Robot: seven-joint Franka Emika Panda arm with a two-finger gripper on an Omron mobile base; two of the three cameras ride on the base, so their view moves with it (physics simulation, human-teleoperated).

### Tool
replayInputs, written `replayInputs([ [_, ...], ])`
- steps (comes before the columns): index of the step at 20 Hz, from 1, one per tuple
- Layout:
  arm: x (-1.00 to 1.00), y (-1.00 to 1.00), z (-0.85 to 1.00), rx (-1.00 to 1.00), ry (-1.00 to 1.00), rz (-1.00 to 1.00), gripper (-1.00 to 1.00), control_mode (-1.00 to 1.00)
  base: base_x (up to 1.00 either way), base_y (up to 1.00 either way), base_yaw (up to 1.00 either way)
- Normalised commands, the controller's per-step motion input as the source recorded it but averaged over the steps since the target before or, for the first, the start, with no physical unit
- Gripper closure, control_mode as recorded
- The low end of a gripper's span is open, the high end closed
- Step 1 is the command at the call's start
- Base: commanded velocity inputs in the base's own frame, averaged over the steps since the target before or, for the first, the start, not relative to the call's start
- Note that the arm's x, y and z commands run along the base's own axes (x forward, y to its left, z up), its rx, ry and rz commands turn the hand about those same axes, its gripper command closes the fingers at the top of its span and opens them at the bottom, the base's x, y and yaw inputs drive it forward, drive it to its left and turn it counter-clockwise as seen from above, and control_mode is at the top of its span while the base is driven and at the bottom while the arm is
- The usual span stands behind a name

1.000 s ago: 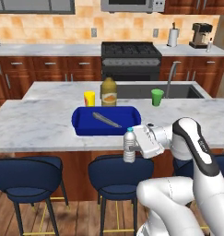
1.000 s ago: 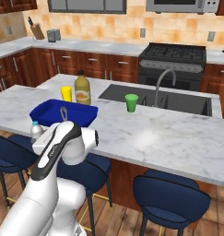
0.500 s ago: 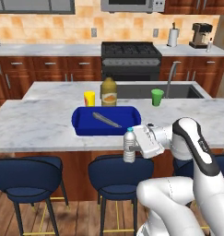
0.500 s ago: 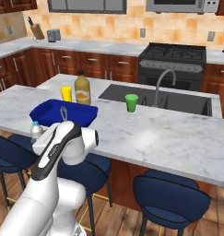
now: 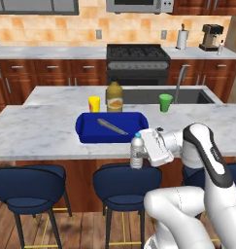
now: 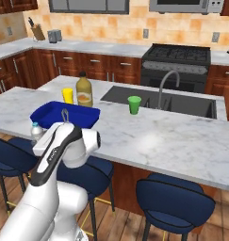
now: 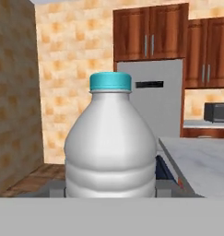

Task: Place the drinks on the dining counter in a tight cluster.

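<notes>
My gripper (image 5: 144, 153) is shut on the small clear water bottle (image 5: 136, 151) with the blue cap. It holds the bottle upright at the near edge of the dining counter (image 5: 37, 133), just in front of the blue tray. In the hand view the water bottle (image 7: 111, 147) stands between my fingers, close to the camera. From the right the water bottle (image 6: 36, 131) peeks out behind my forearm. The amber juice jug (image 5: 114, 97) stands on the far side of the counter behind the tray, and the same juice jug (image 6: 84, 91) shows from the right.
A blue tray (image 5: 90, 131) with a metal utensil lies mid-counter. A yellow cup (image 5: 94, 103) stands left of the jug, a green cup (image 5: 165, 102) by the sink (image 5: 153, 96) and its faucet (image 5: 180, 80). Navy stools (image 5: 126, 177) line the near side.
</notes>
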Motion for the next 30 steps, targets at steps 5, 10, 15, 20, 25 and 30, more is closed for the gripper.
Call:
replayInputs([
  [5,-0.06,0.00,0.38,0.00,-0.22,-0.08,1.00,-1.00,0.00,0.00,0.00],
  [10,-0.01,0.00,0.42,-0.01,-0.03,-0.19,1.00,-1.00,0.00,0.00,0.00],
  [15,0.04,0.00,0.44,0.02,0.23,-0.24,1.00,-1.00,0.00,0.00,0.00],
  [20,0.09,-0.06,0.43,0.00,0.29,-0.14,1.00,-1.00,0.00,0.00,0.00],
  [25,0.22,-0.25,0.28,0.00,0.09,-0.04,1.00,-1.00,0.00,0.00,0.00],
  [30,0.26,-0.31,0.27,0.00,-0.01,0.00,1.00,-1.00,0.00,0.00,0.00],
])
